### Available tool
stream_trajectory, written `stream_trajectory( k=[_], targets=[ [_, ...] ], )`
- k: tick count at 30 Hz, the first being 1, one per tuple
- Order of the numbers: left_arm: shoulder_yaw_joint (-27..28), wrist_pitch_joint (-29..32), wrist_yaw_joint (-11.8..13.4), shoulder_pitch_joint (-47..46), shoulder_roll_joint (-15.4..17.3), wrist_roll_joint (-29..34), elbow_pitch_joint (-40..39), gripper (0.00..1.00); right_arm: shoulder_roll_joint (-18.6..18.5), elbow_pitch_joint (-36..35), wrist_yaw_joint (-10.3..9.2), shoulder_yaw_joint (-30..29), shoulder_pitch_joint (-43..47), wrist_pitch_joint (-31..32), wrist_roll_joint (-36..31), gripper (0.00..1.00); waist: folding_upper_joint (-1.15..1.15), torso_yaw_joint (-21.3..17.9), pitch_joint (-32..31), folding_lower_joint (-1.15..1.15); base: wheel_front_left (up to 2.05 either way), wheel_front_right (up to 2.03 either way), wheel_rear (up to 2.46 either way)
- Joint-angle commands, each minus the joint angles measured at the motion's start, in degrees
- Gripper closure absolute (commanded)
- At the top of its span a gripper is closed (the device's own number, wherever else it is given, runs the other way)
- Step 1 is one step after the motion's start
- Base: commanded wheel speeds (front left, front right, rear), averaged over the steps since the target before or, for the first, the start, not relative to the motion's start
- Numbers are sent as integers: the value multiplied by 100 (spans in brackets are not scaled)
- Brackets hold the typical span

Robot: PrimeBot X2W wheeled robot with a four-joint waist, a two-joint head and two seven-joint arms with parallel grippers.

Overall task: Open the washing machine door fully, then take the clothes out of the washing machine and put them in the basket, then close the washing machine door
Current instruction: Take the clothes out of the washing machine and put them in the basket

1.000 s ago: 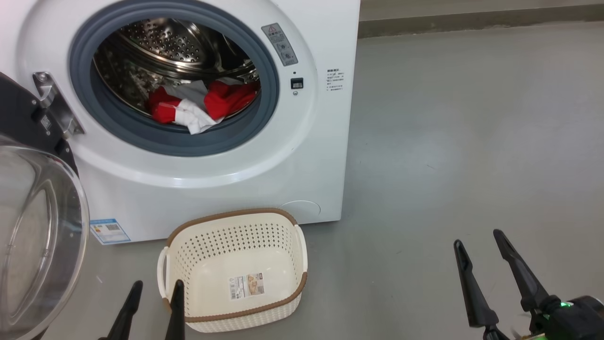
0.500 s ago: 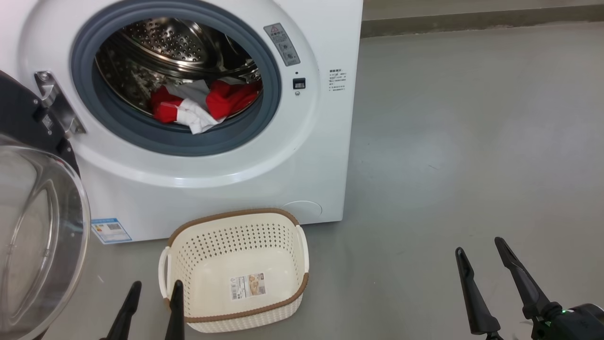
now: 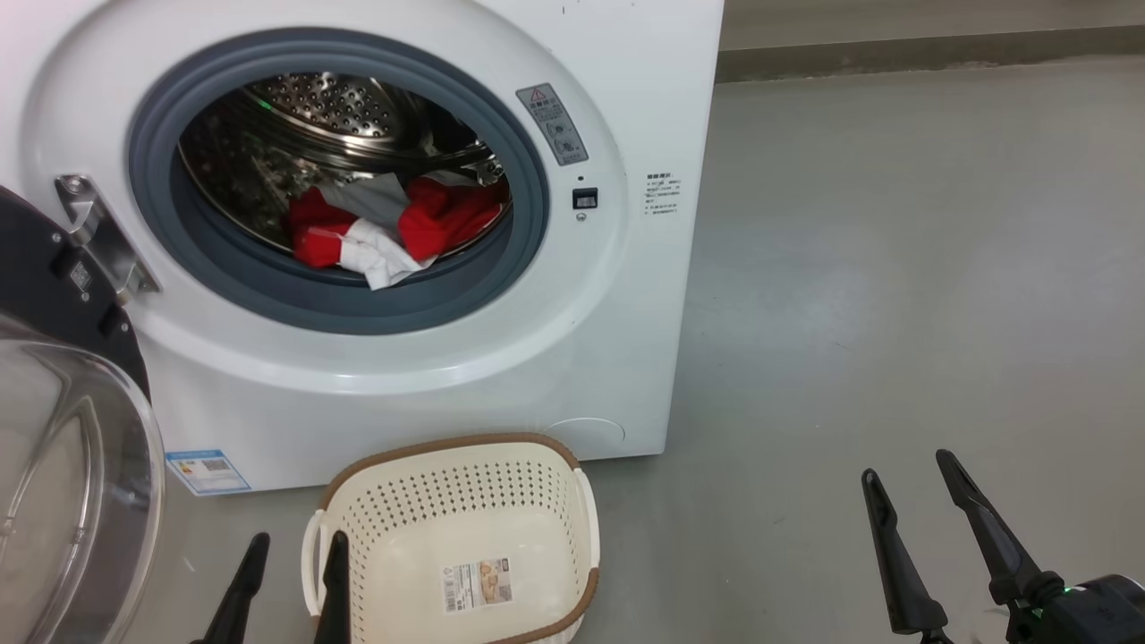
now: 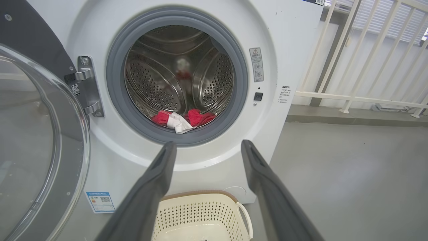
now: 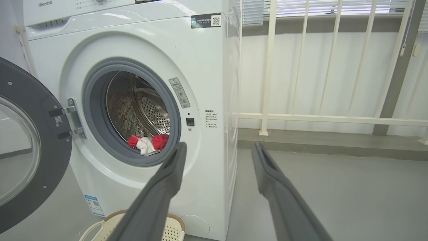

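Both stand wide and empty in the head view, left end effector [image 3: 299, 538] beside the basket [image 3: 447, 444], right end effector [image 3: 905, 465] well apart; left wrist view puts the clothes [image 4: 197, 117] at the drum [image 4: 150, 83] lip, so reach low and pinch a thick fold; right wrist view shows the door [image 5: 43, 100] swung clear.

The washing machine door [image 3: 80, 465] is swung out to the left on its hinge [image 3: 89, 233], and the round mouth of the washing machine [image 3: 402, 402] is left open. The drum's lower front is taken up by the clothes [image 3: 385, 233], draped onto the grey rubber ring [image 3: 530, 215]; free room is seen above them. The basket [image 3: 447, 444] is set just before the washing machine, below the mouth, its top uncovered. Bare floor [image 3: 894, 268] is spread to the right, bounded behind by a railing [image 5: 334, 118].
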Motion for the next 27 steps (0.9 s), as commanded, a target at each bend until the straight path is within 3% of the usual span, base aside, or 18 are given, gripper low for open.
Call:
stream_trajectory(
  k=[1,8,13,27],
  targets=[
    [180,-16,38,-218,126,38,-114,0,-79,-136,29,104,-125,5,43,0,0,8,8,0,52,-52,0],
    [106,-57,-71,-251,144,15,-139,0,-79,-134,29,99,-143,7,34,0,0,35,22,0,11,-11,0],
    [130,-82,48,-255,104,64,-112,0,-79,-131,29,107,-165,7,30,0,0,40,16,0,0,0,0],
    [93,-99,73,-266,107,66,-42,0,-79,-57,29,177,-176,-9,21,0,0,65,-11,0,0,0,0]
  ],
)
